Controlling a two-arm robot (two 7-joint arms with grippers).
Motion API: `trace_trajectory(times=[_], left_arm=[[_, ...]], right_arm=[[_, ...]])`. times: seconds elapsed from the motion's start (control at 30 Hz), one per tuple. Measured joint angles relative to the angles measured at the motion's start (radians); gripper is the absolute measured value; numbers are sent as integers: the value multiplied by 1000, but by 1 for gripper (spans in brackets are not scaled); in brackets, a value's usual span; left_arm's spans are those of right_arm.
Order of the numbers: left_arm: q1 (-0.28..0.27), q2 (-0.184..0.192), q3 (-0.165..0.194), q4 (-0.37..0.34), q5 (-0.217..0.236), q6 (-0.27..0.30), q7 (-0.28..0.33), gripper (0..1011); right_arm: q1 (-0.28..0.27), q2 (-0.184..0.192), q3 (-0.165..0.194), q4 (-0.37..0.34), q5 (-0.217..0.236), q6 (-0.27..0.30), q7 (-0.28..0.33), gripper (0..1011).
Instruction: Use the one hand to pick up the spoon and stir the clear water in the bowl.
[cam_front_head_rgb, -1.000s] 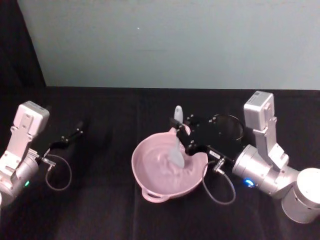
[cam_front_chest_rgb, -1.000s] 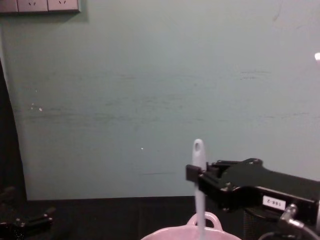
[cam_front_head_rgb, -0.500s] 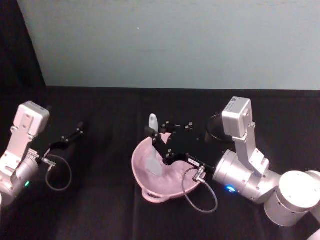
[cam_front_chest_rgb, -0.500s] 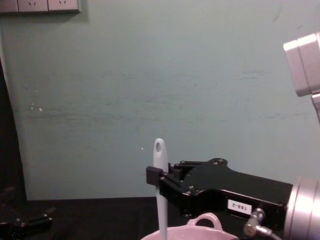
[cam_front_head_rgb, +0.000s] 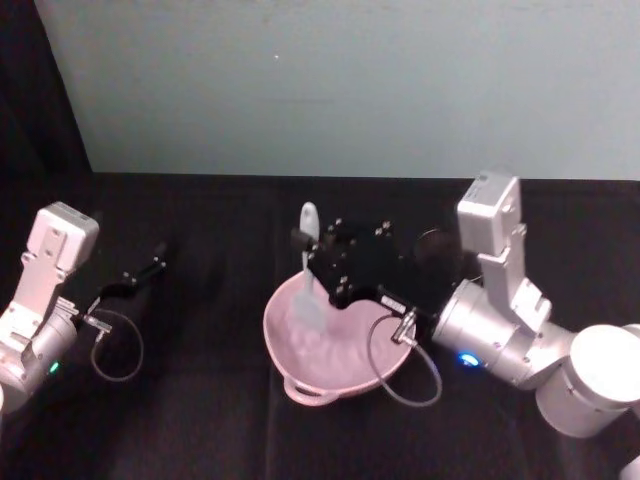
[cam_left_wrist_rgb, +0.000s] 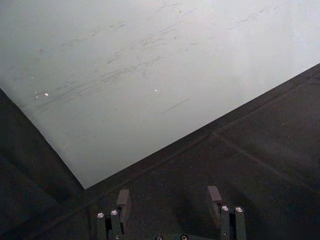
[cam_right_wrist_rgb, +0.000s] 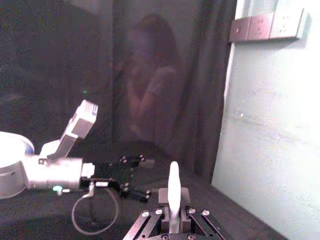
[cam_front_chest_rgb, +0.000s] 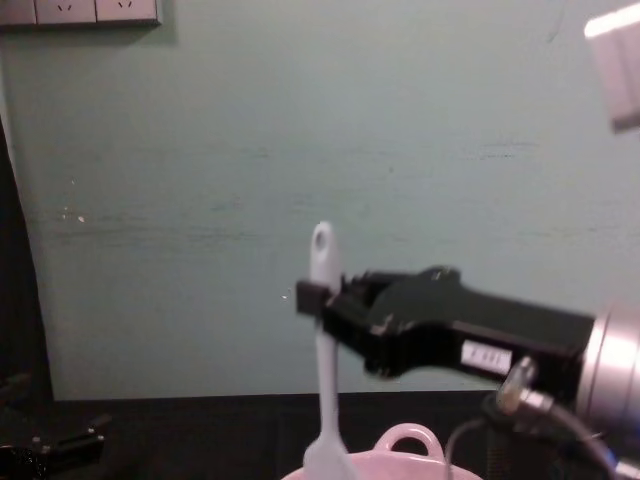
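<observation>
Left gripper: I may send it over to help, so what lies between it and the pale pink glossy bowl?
Nothing: in the head view, only bare black tablecloth separates the dark left gripper from the pale pink glossy bowl.

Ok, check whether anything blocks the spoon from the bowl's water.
Nothing visible does. The right tool grips the spoon upright, its blade hanging over the open pink bowl. The left tool sits parked aside.
</observation>
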Motion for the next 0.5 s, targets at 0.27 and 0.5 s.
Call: trace_trajectory(times=[0.27,0.5], left_arm=[[0,0,0,0,0,0,0,1005],[0,0,0,0,0,0,0,1005]], right_arm=[[12,44,54,-68,66,50,1,125],[27,77,80,-87,101,87,0,125]])
